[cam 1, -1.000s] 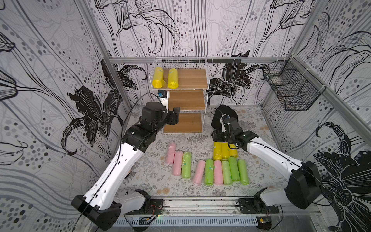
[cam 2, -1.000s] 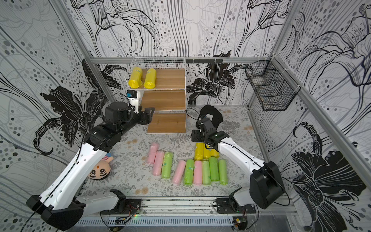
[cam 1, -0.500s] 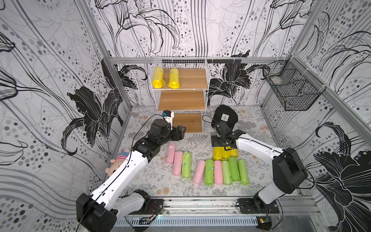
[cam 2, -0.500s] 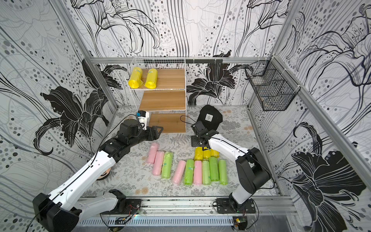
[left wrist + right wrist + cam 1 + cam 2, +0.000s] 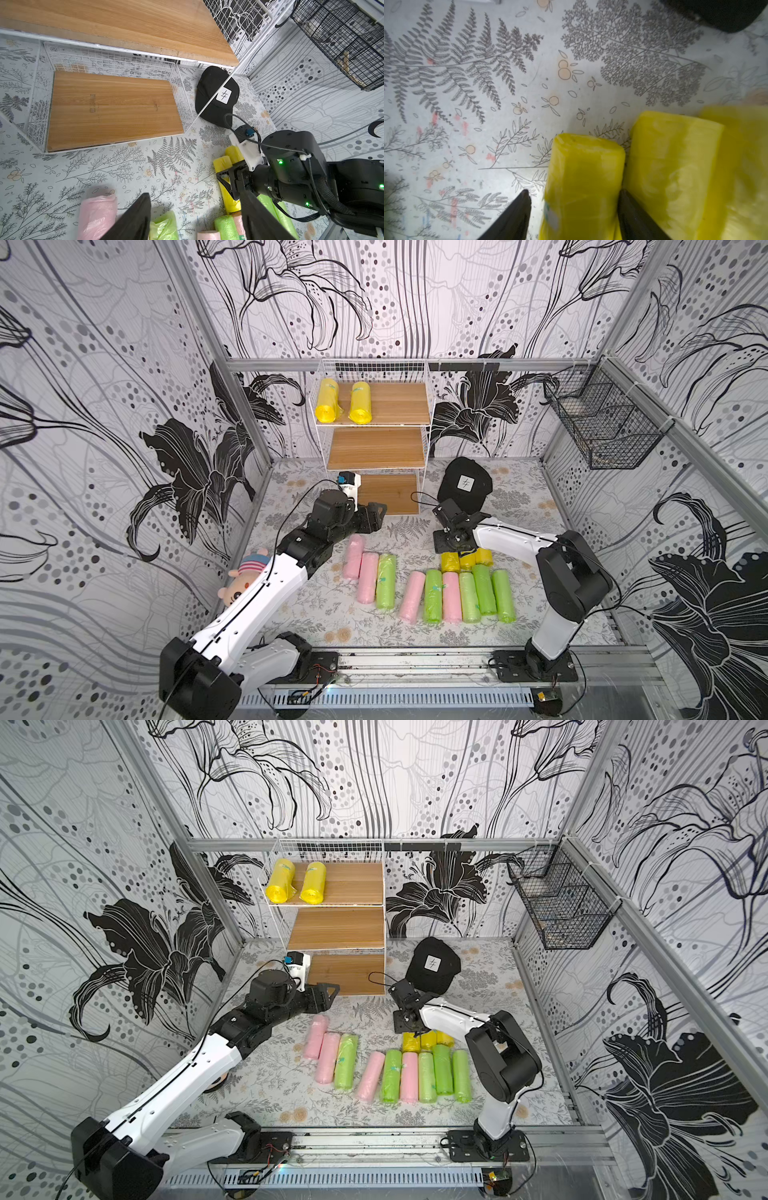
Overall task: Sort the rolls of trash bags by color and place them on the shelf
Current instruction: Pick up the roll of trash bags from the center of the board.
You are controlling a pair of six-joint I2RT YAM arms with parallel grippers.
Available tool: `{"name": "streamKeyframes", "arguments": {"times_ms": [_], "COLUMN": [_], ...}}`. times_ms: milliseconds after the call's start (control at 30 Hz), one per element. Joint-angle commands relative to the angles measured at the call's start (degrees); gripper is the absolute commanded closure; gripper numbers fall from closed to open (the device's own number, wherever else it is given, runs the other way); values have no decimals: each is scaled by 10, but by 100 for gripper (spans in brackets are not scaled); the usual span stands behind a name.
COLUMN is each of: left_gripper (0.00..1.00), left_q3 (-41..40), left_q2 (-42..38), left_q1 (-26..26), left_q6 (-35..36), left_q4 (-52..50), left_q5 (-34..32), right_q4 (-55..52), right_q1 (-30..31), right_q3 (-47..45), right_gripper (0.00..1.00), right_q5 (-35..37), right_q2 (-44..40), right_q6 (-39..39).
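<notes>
Yellow glossy plastic roll (image 5: 583, 176), leftmost of three on the floral mat (image 5: 316, 614), was straddled by the right gripper (image 5: 574, 191), jaws parted, for transfer to the white wire shelf (image 5: 399, 406); left gripper (image 5: 194, 197) was open, empty.

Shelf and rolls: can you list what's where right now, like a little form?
Shelf top board: two yellow rolls
On the mat: three yellow rolls, four pink rolls, five green rolls
Right tool: open, astride one yellow roll on the mat
Left tool: open, empty
Also there: black cap, plush toy, black wire basket
</notes>
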Motion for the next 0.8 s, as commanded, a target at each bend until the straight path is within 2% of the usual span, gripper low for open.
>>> {"name": "streamKeyframes", "arguments": {"times_ms": [0,67,233,467,767], "left_gripper": [30,29,29,29,29], "left_q3": [-7,-8,-4,-4,-12], "left_q2": [-2,-1,-3,-12,-23], "left_q1": [-5,-5,-5,-5,-5], "left_q6": [8,12,22,26,28], "left_q4": [31,31,24,21,15], "left_q5": [11,11,8,1,-4], "right_q4": [14,7,-46,-62,-61], "right_q1": [22,22,22,22,22], "right_q3": [12,19,47,76,118], "right_gripper": [33,33,29,21,41], "right_q5": [-23,-24,40,21,31], "right_q2": [1,3,31,68,125], "right_q6": [11,12,-22,-57,-94]}}
